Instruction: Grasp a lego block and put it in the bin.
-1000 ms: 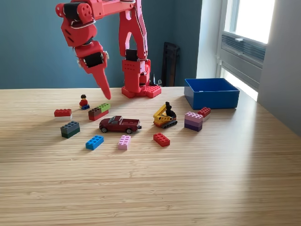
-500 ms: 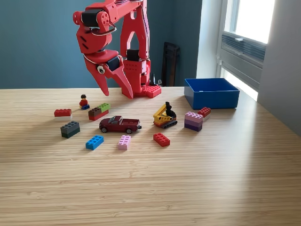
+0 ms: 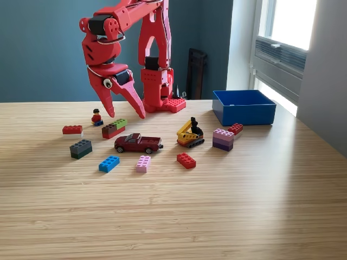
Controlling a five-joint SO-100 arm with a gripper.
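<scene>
A: Gripper (image 3: 123, 112) hangs over the wooden table (image 3: 217, 216), jaws spread wide and empty, tips pointing down. Nothing is between them.

B: What lies nearest?

A: The green-and-red stacked block (image 3: 114, 128), just below the gap and a little toward the camera. The minifigure (image 3: 96, 116) stands just outside the jaw on the exterior view's left. The dark red toy car (image 3: 138, 143) sits below and nearer the camera than the jaw on the view's right.

B: So the risks?

A: With the spread this wide, I judge a straight descent could clip the minifigure and knock it over, or brush the car. A stack may also split if only the top layer is pinched. Depth is hard to read from one view; the tips may be farther back than the block.

B: And the bin?

A: Blue bin (image 3: 244, 106), far off to the view's right of the jaws, well apart. The carry would pass over the yellow digger (image 3: 190, 134) and the pink-and-purple stack (image 3: 223, 139); a loose grip could drop the block among them.
</scene>
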